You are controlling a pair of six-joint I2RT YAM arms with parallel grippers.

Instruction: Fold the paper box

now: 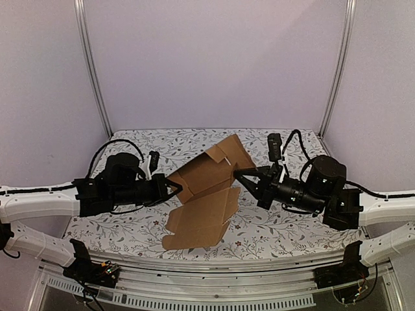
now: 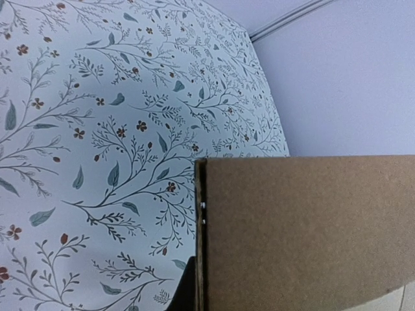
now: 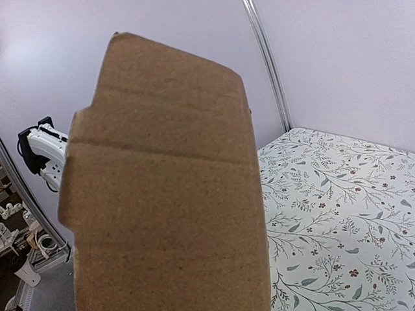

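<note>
We hold the paper box [image 1: 206, 194] between our two arms over the middle of the table [image 1: 279, 227]. Its lower panel hangs above the flowered cloth and its upper half is raised and tilted toward the far wall. Our left gripper [image 1: 174, 188] is closed on the left edge of the raised part, and our right gripper [image 1: 238, 176] is closed on its right edge. Brown card fills part of both wrist views and hides the fingers there, but in the top view the tips meet the card from either side. We judge the step in hand to be folding the raised panels over along the crease, so the carton walls begin to stand. To do it well, we should move both wrists together at one pace, so the thin card bends on its scored line and not beside it. We should pull neither side outward and use the lower panel as a flat hinge, since a twist between the hands would likely buckle a flap
</note>
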